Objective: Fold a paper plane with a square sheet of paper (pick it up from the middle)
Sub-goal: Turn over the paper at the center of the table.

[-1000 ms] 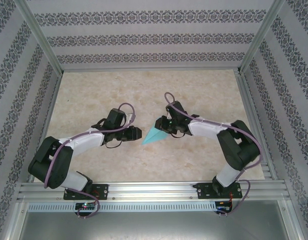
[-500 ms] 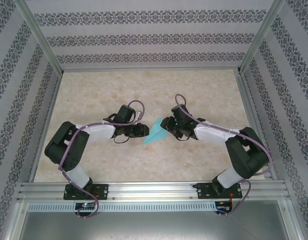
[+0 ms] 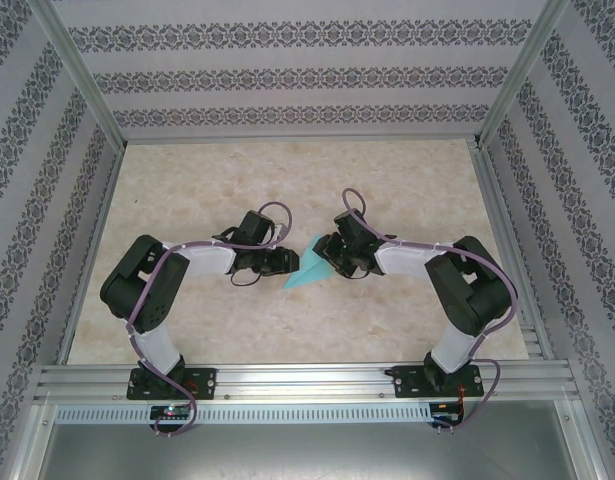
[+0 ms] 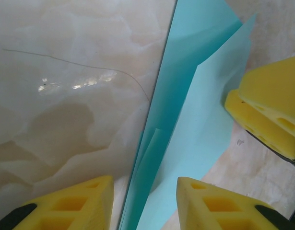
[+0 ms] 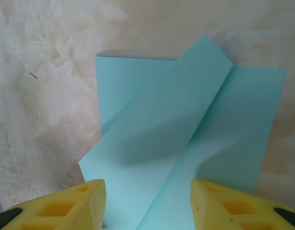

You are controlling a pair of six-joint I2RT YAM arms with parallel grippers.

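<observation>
The square sheet of paper [image 3: 304, 273] is a turquoise creased pointed shape lying on the table between my two grippers, its tip toward the near left. In the left wrist view its layered folded edges [image 4: 195, 120] run up between my left gripper's [image 4: 145, 184] yellow fingers, which stand apart and do not pinch it. The right wrist view has a raised flap and centre crease of the paper [image 5: 185, 134], with my right gripper [image 5: 147, 187] open astride its near end. The right gripper's fingers [image 4: 262, 115] are over the paper's right part. From above, the left gripper [image 3: 290, 262] and right gripper [image 3: 327, 256] face each other.
The marbled beige table top [image 3: 287, 180] spreads out behind and to both sides of the grippers. Patterned walls and aluminium posts [image 3: 82, 90] close it in. A metal rail [image 3: 307, 380] with both arm bases runs along the near edge.
My left gripper has moved right, up to the paper. The right gripper's jaws have opened and it has shifted slightly right. The paper has stayed near the middle.
</observation>
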